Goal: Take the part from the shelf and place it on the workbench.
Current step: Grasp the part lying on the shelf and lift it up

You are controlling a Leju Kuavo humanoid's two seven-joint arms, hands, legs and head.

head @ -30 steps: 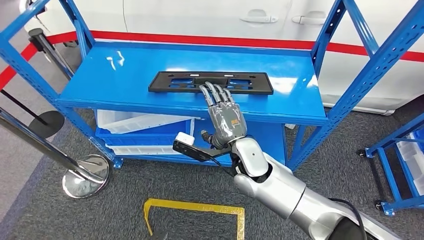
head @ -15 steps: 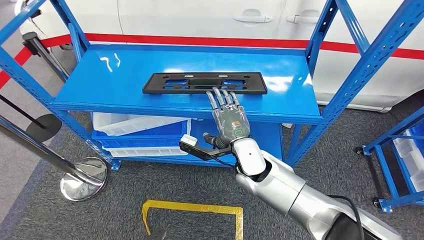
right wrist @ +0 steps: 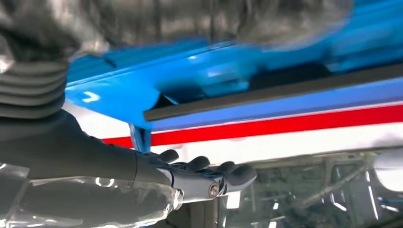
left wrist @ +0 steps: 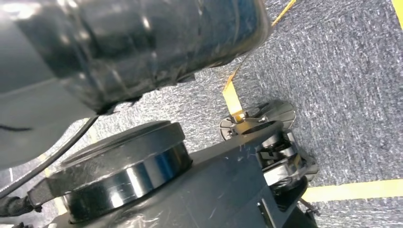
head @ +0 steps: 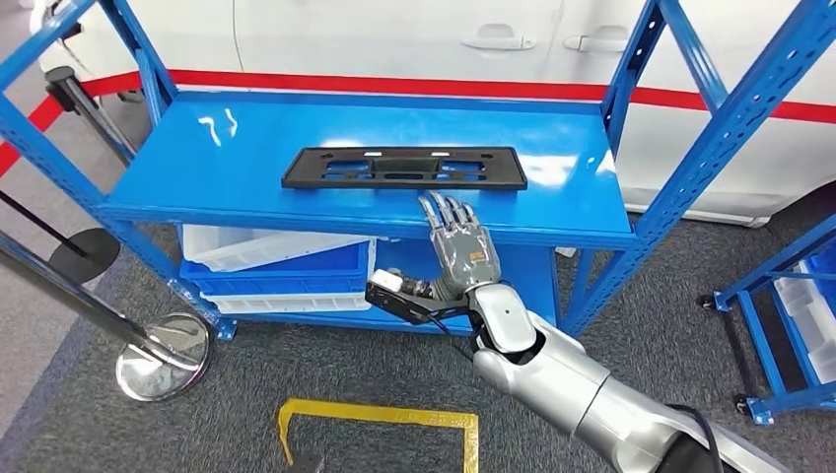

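Nearby, right hand (head: pixel 461 248), fingers (head: pixel 446 210) straight and empty, faces flat black slotted part (head: pixel 404 168).

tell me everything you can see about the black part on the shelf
The black part is a long, flat rectangular frame, matte and plastic-looking, with several cut-out openings through which the blue shelf shows. It lies flat on the shelf's top level, long side parallel to the front edge, roughly centred. Nothing touches it: the right hand hangs just in front, fingers extended toward it but short of its near edge.
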